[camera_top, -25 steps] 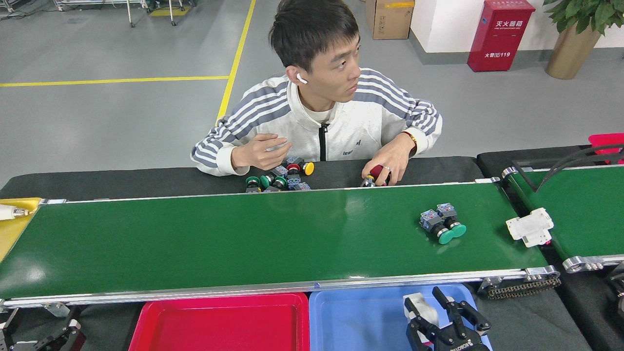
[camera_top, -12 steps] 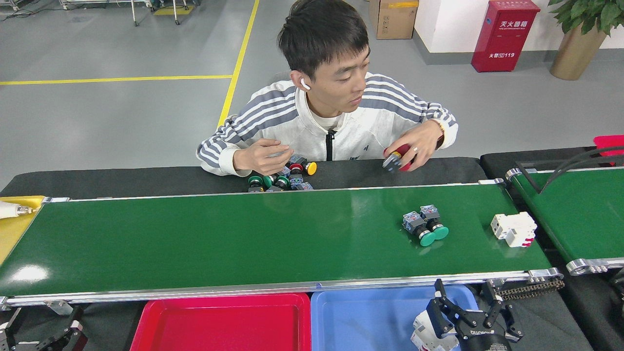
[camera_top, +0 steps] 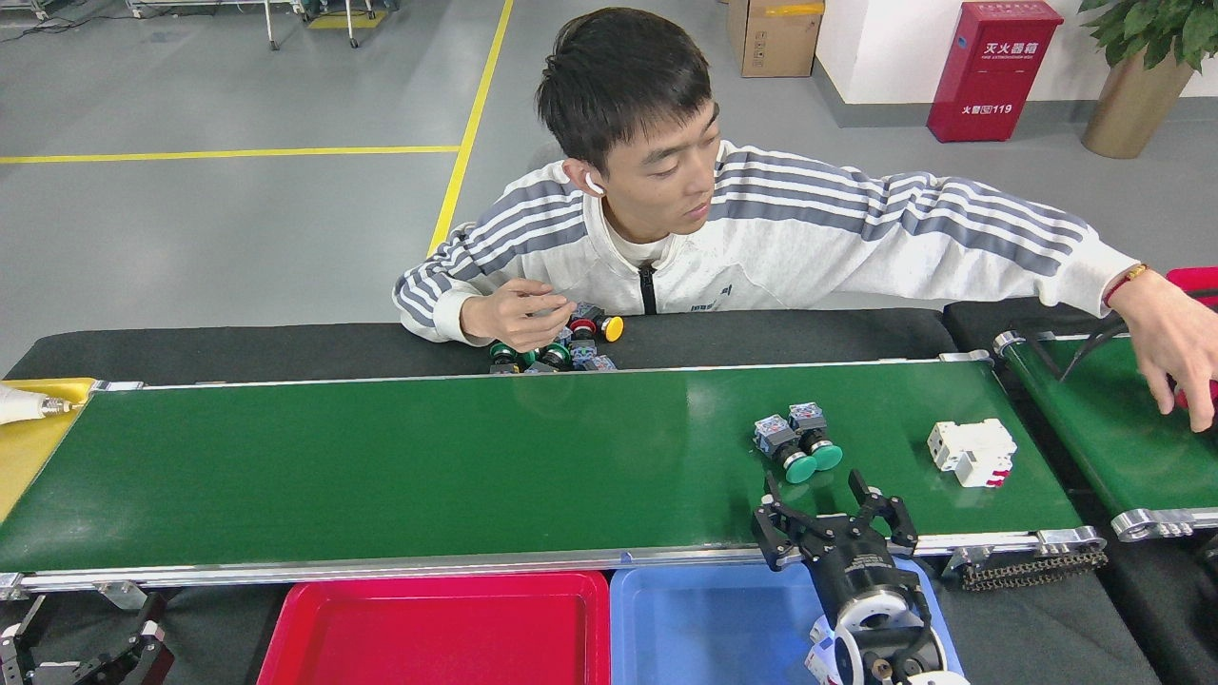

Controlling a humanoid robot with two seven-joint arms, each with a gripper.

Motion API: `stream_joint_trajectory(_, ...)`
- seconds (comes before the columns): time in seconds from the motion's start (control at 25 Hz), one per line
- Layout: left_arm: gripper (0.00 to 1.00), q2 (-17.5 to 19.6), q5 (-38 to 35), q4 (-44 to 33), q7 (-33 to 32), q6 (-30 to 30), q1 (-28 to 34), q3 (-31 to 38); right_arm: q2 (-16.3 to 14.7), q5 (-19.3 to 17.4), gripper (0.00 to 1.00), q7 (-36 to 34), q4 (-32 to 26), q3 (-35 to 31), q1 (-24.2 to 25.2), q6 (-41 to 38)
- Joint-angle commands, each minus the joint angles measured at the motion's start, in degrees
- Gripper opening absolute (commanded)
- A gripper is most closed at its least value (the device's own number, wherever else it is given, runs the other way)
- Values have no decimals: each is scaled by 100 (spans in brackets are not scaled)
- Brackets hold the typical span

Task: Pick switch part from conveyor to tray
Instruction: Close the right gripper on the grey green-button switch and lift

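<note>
The conveyor [camera_top: 428,466] is the long green belt running across the head view. Two green-capped switch parts [camera_top: 797,442] lie side by side on its right half, and a white breaker-like part [camera_top: 972,451] sits further right. My right gripper [camera_top: 816,490] hovers over the belt's near edge just in front of the green switches, fingers spread open and empty. A blue tray [camera_top: 704,628] lies under that arm, with a red tray [camera_top: 438,637] to its left. My left gripper [camera_top: 90,656] shows only partly at the bottom left corner.
A person sits behind the belt, one hand [camera_top: 519,319] over a pile of switches [camera_top: 561,347], the other hand [camera_top: 1175,366] stretched over the second green belt [camera_top: 1094,428] at right. A yellow surface [camera_top: 29,447] adjoins the conveyor's left end.
My right gripper moved from over the blue tray to the belt's near edge, just in front of the green switches. The parts drifted left. The person's arm reached out to the right belt.
</note>
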Motion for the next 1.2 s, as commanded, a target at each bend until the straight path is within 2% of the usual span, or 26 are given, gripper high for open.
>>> stream_joint_trajectory(0.0, 100, 74, -3, -40, 52, -4, -80, 13, 52, 8, 98, 7, 35, 111, -142, 141)
stream_joint_trajectory(0.12, 100, 83, -12, -23, 52, -4, -107, 13, 87, 8, 98, 7, 325, 313, -370, 291)
stream_joint_trajectory(0.4, 100, 100, -12, 74, 52, -13, -221, 13, 96, -10, 98, 15, 536, 322, -572, 300)
stream_joint_trajectory(0.68, 100, 100, -21, 223, 52, -13, -318, 4, 149, -27, 98, 7, 1046, 331, -994, 300)
stream_joint_trajectory(0.76, 100, 100, -29, 223, 52, -13, -291, 4, 272, -27, 98, 7, 1230, 331, -1144, 300)
stream_joint_trajectory(0.96, 100, 100, -73, 259, 52, -13, -467, 4, 597, -36, 98, -2, 2100, 428, -1733, 317)
stream_joint_trajectory(1.08, 100, 83, -91, 320, 43, -21, -511, -22, 641, -36, 98, -20, 2522, 454, -1987, 361)
stream_joint_trajectory(1.12, 100, 83, -100, 382, 43, -30, -555, -84, 658, -36, 97, -20, 2637, 463, -2040, 361)
stream_joint_trajectory(1.16, 100, 100, -100, 452, 43, -30, -643, -163, 694, -36, 90, -20, 2716, 472, -2075, 361)
